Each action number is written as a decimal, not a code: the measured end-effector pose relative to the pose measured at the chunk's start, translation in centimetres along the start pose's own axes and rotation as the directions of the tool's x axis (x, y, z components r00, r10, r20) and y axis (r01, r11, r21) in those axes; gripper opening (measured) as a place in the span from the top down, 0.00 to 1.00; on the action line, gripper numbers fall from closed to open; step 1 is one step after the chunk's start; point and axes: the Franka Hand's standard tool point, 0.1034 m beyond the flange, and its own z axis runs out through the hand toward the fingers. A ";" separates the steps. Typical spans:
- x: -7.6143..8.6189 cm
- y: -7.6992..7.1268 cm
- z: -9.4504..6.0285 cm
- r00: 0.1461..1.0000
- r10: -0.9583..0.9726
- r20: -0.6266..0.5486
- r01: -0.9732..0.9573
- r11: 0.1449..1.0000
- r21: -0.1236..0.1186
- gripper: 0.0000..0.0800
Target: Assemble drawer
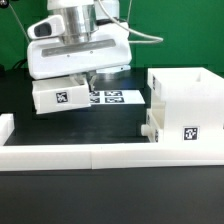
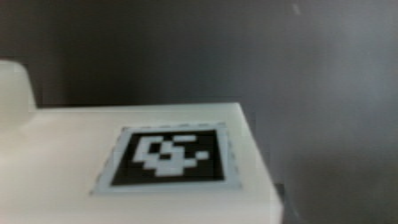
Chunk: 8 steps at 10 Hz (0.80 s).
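In the exterior view my gripper (image 1: pixel 84 80) hangs from the white hand at the upper middle. It is shut on the right end of a small white tray (image 1: pixel 58 95) with a black-and-white tag, which sits slightly tilted just above the table. The wrist view shows that tray (image 2: pixel 125 150) very close and blurred, its tag (image 2: pixel 173 155) filling the middle; my fingers are hidden there. The tall white drawer case (image 1: pixel 188 105) stands at the exterior view's right, a tag on its near face. A small white part (image 1: pixel 150 127) juts from its lower left side, possibly the second tray.
The marker board (image 1: pixel 112 97) lies flat on the black table between the tray and the case. A long low white border rail (image 1: pixel 80 152) runs along the front. Cables hang behind the arm.
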 end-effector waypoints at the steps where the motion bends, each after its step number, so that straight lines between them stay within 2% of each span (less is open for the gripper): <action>1: 1.6 -0.9 -0.6 1.000 0.014 -0.012 -0.014 1.000 0.003 0.95; 3: 5.2 -2.9 -1.2 0.998 0.047 -0.037 -0.046 0.999 0.013 0.95; 4: 5.9 -3.4 -1.0 0.997 0.066 -0.038 -0.066 0.998 0.019 0.95; 5: 6.1 -3.9 -0.7 0.997 0.064 -0.035 -0.063 0.998 0.022 0.95; 8: 5.9 -3.7 -0.6 0.999 0.027 -0.033 -0.026 0.999 0.020 0.95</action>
